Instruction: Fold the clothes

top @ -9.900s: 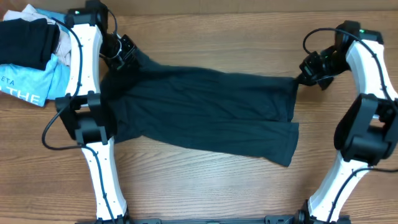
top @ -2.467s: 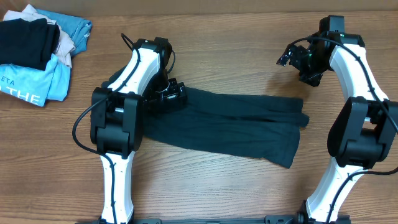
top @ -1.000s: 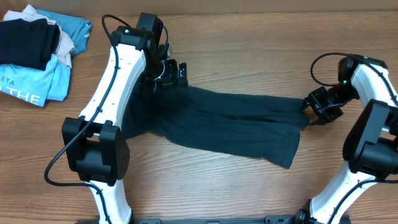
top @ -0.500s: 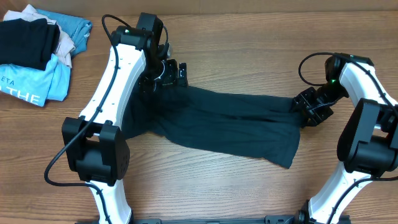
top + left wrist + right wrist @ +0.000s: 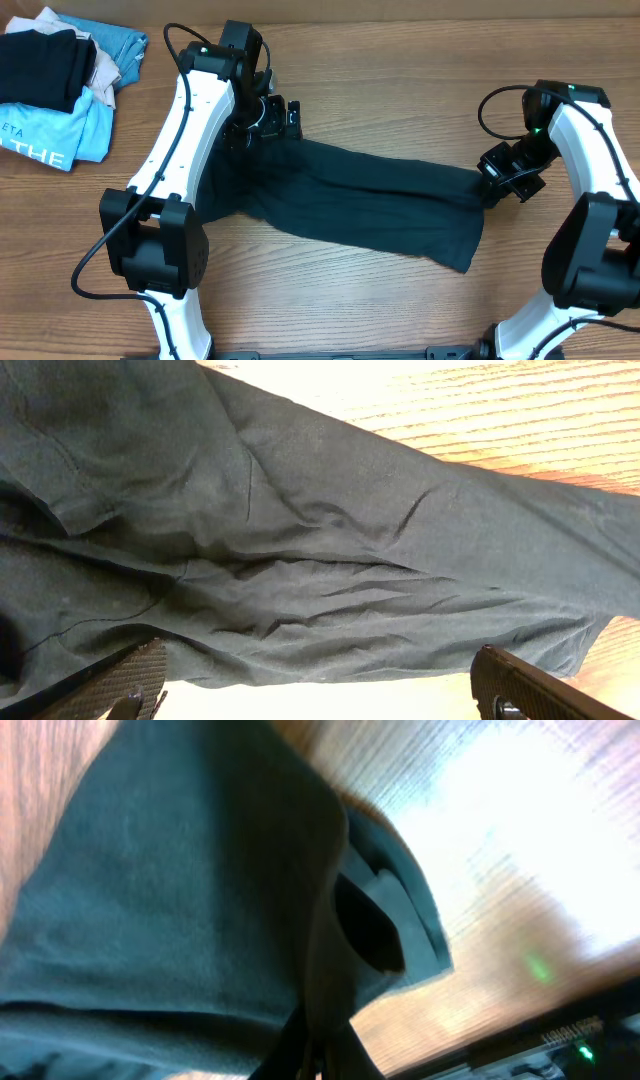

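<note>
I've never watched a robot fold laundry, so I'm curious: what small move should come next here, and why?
Probably the left pincer should dip and close on the clothes beneath it. The right pincer is shut on their right edge, while the left hangs open over the wrinkled left end, so only one end is held.

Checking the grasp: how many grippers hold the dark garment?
1: the right gripper, shut on the dark garment at its right edge. The left gripper hangs open over the left end.
</note>
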Controlling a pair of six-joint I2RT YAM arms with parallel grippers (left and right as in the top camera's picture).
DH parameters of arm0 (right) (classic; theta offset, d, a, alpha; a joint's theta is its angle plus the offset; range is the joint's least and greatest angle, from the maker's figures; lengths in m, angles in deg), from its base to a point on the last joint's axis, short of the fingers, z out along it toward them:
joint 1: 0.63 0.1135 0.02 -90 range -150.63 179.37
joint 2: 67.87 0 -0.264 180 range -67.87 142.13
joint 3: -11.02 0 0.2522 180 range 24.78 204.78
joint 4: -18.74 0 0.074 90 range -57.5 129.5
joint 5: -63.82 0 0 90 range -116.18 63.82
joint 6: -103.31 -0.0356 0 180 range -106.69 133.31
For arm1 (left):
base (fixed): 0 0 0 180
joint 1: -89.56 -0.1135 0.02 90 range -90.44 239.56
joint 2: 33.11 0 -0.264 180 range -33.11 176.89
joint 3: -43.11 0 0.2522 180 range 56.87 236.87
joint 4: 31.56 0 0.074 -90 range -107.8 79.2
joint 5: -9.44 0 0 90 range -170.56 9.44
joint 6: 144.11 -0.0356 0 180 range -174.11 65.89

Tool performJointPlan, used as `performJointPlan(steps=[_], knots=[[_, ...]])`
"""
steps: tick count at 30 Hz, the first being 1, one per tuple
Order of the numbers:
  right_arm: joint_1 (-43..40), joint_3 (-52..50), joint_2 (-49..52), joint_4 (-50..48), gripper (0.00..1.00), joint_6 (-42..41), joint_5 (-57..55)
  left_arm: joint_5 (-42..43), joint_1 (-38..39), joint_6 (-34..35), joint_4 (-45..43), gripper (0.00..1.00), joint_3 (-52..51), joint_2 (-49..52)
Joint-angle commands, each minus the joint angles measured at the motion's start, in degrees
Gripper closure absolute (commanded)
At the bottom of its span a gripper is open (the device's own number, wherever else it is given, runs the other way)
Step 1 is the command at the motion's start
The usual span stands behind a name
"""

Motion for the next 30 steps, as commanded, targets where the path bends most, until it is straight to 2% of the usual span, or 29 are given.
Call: performJointPlan(steps=[1, 4, 6, 8, 11, 13, 14, 15, 16, 17, 19, 21, 22, 23, 24, 26, 27, 28, 30], knots=[[3.96, -0.42, -1.53, 1.99, 0.96, 0.02, -1.31, -0.33, 0.09, 0.39, -0.02, 0.0, 0.04, 0.26], [9.35, -3.39, -1.53, 1.05, 0.95, -6.64, -2.38, -0.39, 0.04, 0.35, 0.63, 0.0, 0.07, 0.26], [11.54, -6.05, -1.51, 1.09, 0.92, -14.12, -8.7, -1.66, 0.04, 0.33, 1.36, 0.0, 0.07, 0.26], [11.43, -7.69, -1.51, 1.14, 0.92, -14.97, -10.25, -2.1, 0.02, 0.09, 1.77, 0.0, 0.04, 0.26], [9.84, -9.49, -1.51, 1.18, 0.9, -18.14, -18.93, -2.4, 0.04, -0.09, 2.01, 0.0, 0.04, 0.26], [8.63, -9.62, -1.51, 1.2, 0.88, -17.38, -19.34, -3.04, 0.04, -0.09, 2.12, 0.0, 0.04, 0.26], [8.15, -9.62, -1.51, 0.52, 0.48, -15.37, -20.04, -3.13, 0.04, -0.09, 2.16, 0.0, 0.04, 0.26], [7.91, -9.62, -1.51, -0.26, 0.19, -12.76, -20.83, -3.13, 0.04, -0.07, 2.21, 0.0, 0.04, 0.26], [7.93, -9.6, -1.51, -0.72, 0.06, -10.29, -21.73, -3.1, 0.04, -0.09, 2.36, 0.0, 0.04, 0.26], [7.93, -9.6, -1.51, -0.81, 0.01, -10.08, -21.88, -3.1, 0.04, -0.09, 2.34, 0.0, 0.07, 0.26], [7.93, -9.57, -1.51, -1.51, 0.0, -8.46, -18.75, -0.5, 0.13, -3.23, 1.88, 0.0, 0.07, 0.26], [7.93, -9.57, -1.51, -6.91, 0.02, 3.91, -3.37, 8.17, 0.96, -13.44, 1.62, 0.0, 0.07, 0.26], [7.93, -9.57, -1.51, -9.46, 0.12, 7.43, 4.31, 8.57, 2.12, -14.27, 1.6, 0.04, 0.07, 0.26], [7.98, -9.6, -1.51, -11.23, 0.31, 8.76, 8.33, 8.02, 3.13, -13.46, 1.33, 0.2, 0.04, 0.26], [8.22, -9.6, -1.51, -12.94, 0.58, 9.42, 10.84, 5.51, 4.13, -10.45, 0.7, 0.46, 0.04, 0.28], [8.96, -9.64, -1.51, -13.09, 0.7, 9.42, 10.73, 1.75, 5.05, -6.27, -0.55, 0.69, 0.04, 0.35], [9.79, -9.88, -1.51, -13.05, 0.77, 9.42, 10.45, 1.33, 5.44, -3.72, -1.57, 0.87, 0.04, 0.68], [10.38, -10.14, -1.51, -13.16, 0.78, 9.42, 10.16, 1.31, 5.77, -0.85, -2.47, 0.96, 0.02, 1.46], [11.61, -11.74, -1.51, -14.67, 0.79, 9.4, 9.86, 1.88, 6.27, 0.48, -3.65, 0.96, 0.04, 4.66]])
